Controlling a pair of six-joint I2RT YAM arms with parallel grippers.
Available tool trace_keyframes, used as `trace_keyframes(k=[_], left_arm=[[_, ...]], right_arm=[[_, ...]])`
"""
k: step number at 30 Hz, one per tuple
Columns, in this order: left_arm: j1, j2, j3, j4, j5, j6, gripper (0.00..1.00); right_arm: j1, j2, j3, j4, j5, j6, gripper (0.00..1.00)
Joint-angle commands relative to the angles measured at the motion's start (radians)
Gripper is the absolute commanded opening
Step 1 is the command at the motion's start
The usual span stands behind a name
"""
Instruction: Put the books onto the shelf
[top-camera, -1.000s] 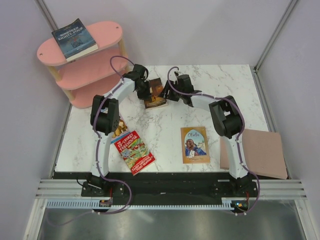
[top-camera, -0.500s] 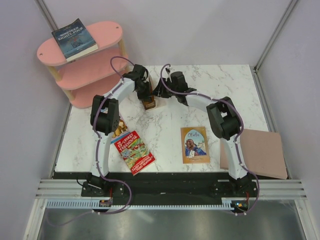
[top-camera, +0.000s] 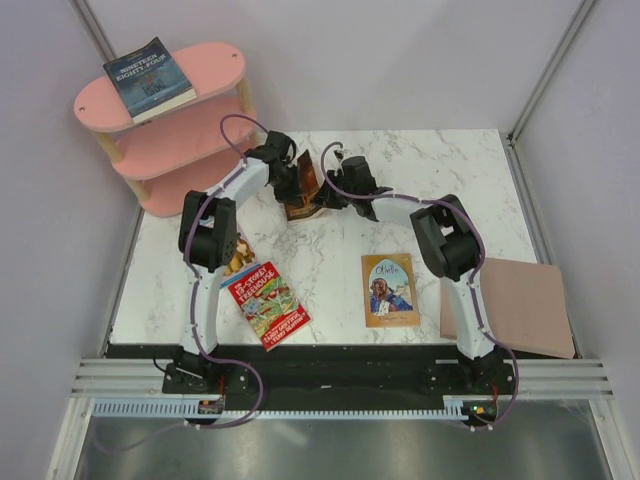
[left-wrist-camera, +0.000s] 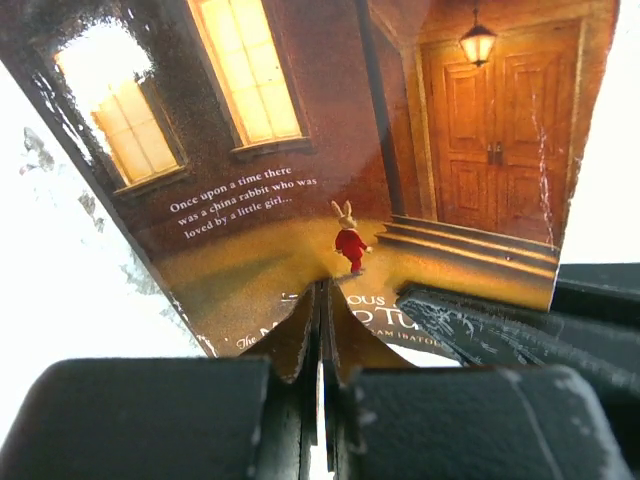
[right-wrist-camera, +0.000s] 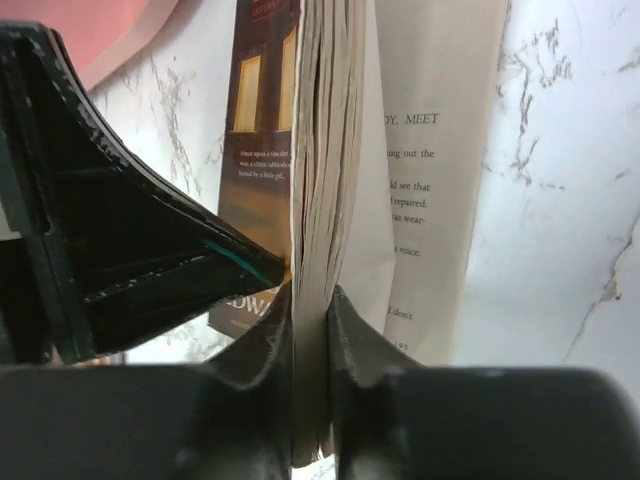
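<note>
The dark brown book (top-camera: 307, 188) stands partly open on the marble near the shelf, held from both sides. My left gripper (top-camera: 291, 180) is shut on its front cover (left-wrist-camera: 300, 150), pressing the closed fingertips on the cover's face. My right gripper (top-camera: 326, 192) is shut on the block of pages (right-wrist-camera: 322, 180), with one loose page (right-wrist-camera: 430, 170) hanging free to the right. The pink three-tier shelf (top-camera: 205, 75) stands at the back left, with the dark blue book (top-camera: 149, 78) lying on its top board.
On the table lie a red treehouse book (top-camera: 268, 304), an orange-tan book (top-camera: 389, 289) and a light blue book (top-camera: 238, 258) half hidden under the left arm. A plain brown board (top-camera: 520, 305) overhangs the right edge. Walls enclose three sides.
My right gripper has moved left onto the dark brown book and closed on its pages. The book has come up from lying flat to standing on edge; the left grip is unchanged.
</note>
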Motion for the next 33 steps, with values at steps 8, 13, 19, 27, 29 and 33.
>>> trace_keyframes(k=[8, 13, 19, 27, 29, 33], left_arm=[[-0.012, -0.578, -0.451, 0.142, -0.138, -0.041, 0.92], [-0.017, -0.886, -0.755, 0.319, -0.006, -0.162, 0.95], [-0.035, -1.172, -1.219, 0.758, 0.092, -0.413, 0.89], [-0.054, -1.344, -1.586, 1.259, 0.144, -0.575, 0.93], [-0.057, -1.353, -1.586, 1.305, 0.133, -0.572, 0.97], [-0.064, -1.318, -1.573, 1.388, 0.156, -0.567, 0.99]], right_arm=[[0.0, -0.234, -0.199, -0.089, -0.071, -0.055, 0.0], [-0.029, -0.46, -0.348, -0.053, -0.08, -0.075, 0.0], [-0.029, -0.676, -0.446, -0.053, -0.066, -0.027, 0.0], [-0.031, -0.853, -0.514, -0.024, -0.077, 0.066, 0.0], [-0.029, -0.87, -0.524, -0.03, -0.077, 0.07, 0.0], [-0.026, -0.903, -0.564, -0.024, -0.091, 0.087, 0.0]])
